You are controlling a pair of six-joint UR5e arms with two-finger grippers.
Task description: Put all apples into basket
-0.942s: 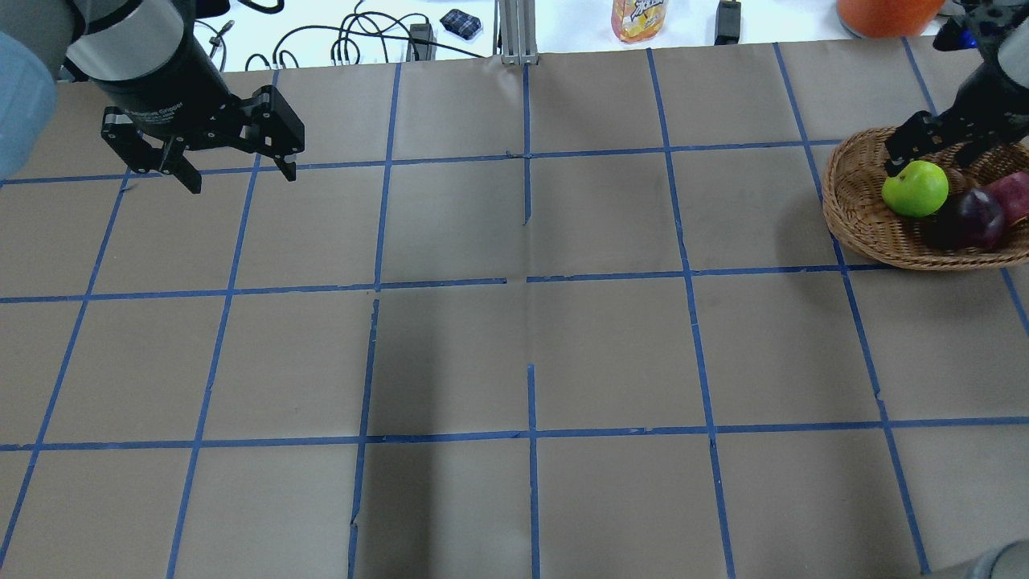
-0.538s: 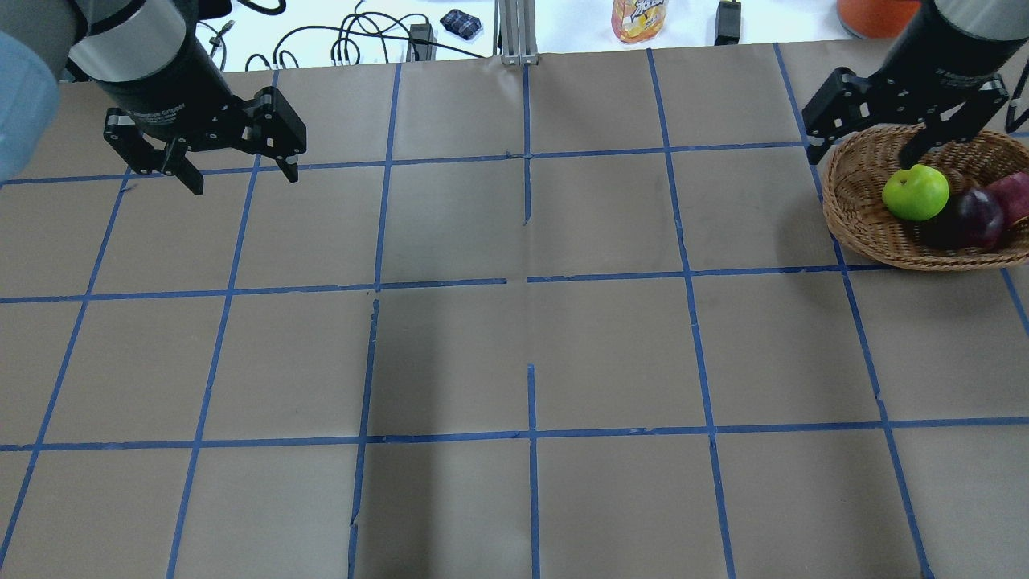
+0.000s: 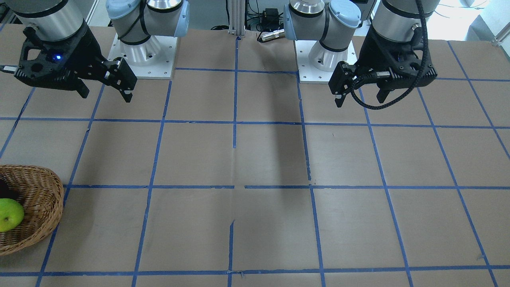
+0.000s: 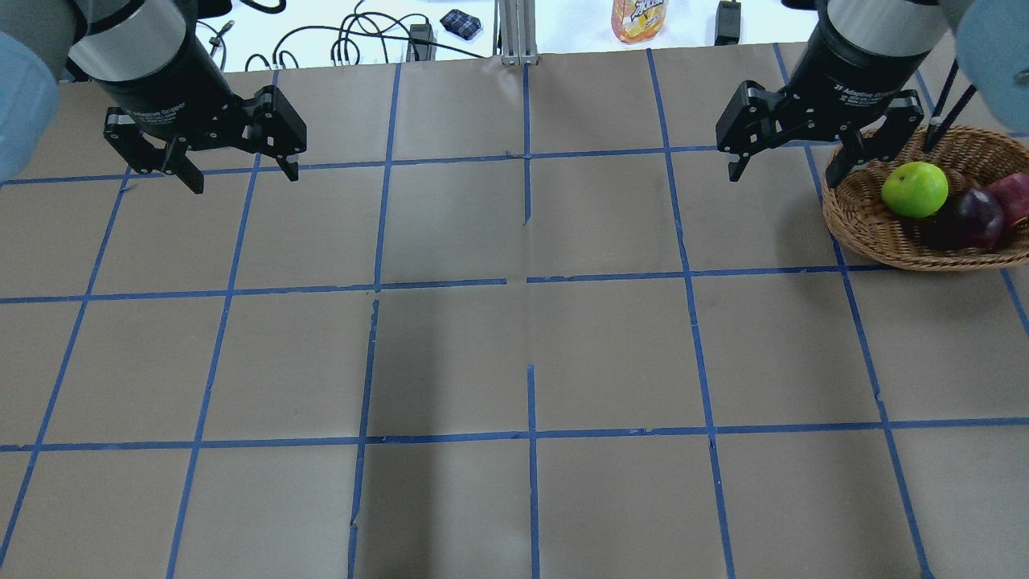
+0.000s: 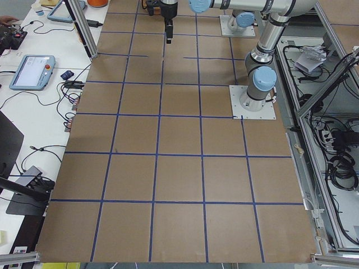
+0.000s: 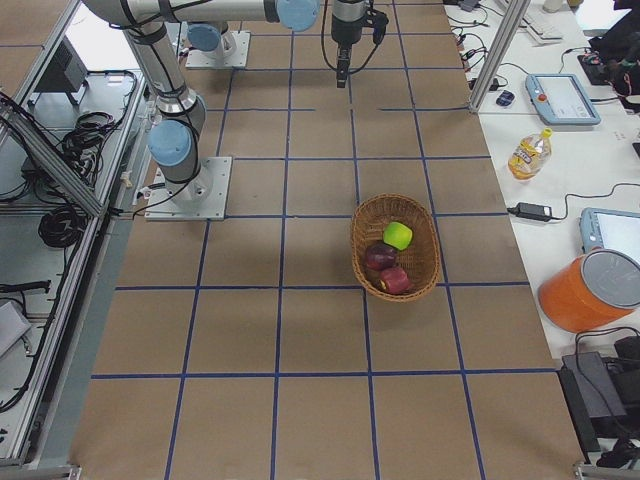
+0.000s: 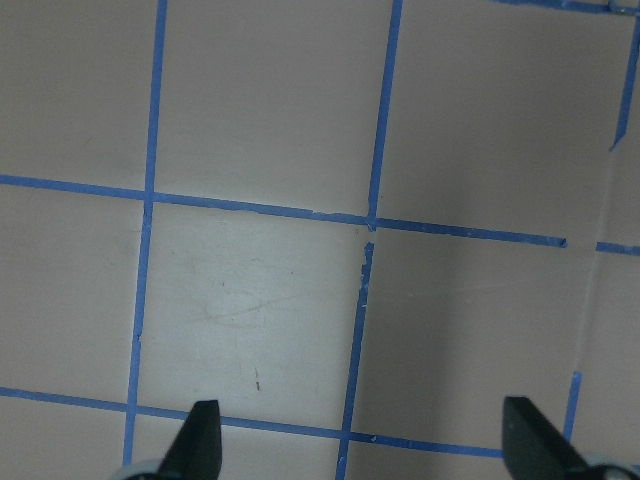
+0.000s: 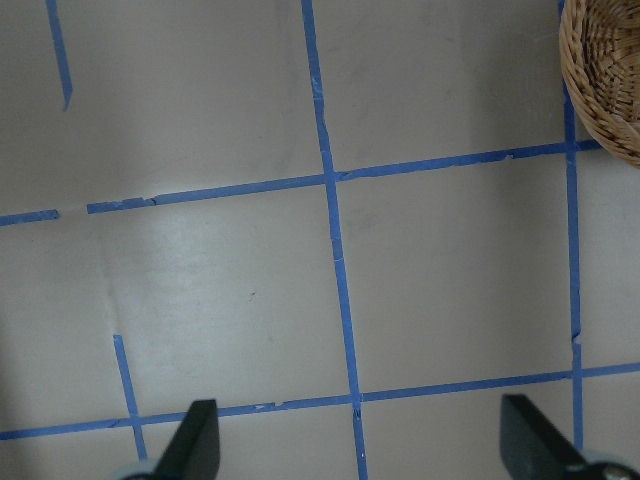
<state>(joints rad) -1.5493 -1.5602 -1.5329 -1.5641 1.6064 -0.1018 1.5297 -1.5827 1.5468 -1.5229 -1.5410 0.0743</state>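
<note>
The wicker basket (image 4: 864, 217) stands on the table's right part. In it lie the lime green apple (image 4: 915, 190), the dark maroon apple (image 4: 977, 219) and the red apple (image 4: 1014, 197). The side view shows all three inside the basket (image 6: 428, 262). My right gripper (image 4: 784, 178) is open and empty, up in the air just left of the basket's rim. My left gripper (image 4: 241, 175) is open and empty above the far left of the table. In the front view the basket (image 3: 44, 199) and green apple (image 3: 8, 215) sit at the left edge.
Brown paper with a blue tape grid covers the table (image 4: 522, 338). Cables, a drink bottle (image 4: 639, 18) and an orange container lie beyond the far edge. The basket's rim (image 8: 605, 90) shows in the right wrist view's top right corner.
My right gripper has left the basket and moved left, from over the green apple to beside the rim, still open. The left arm has not moved. The apples stay put.
</note>
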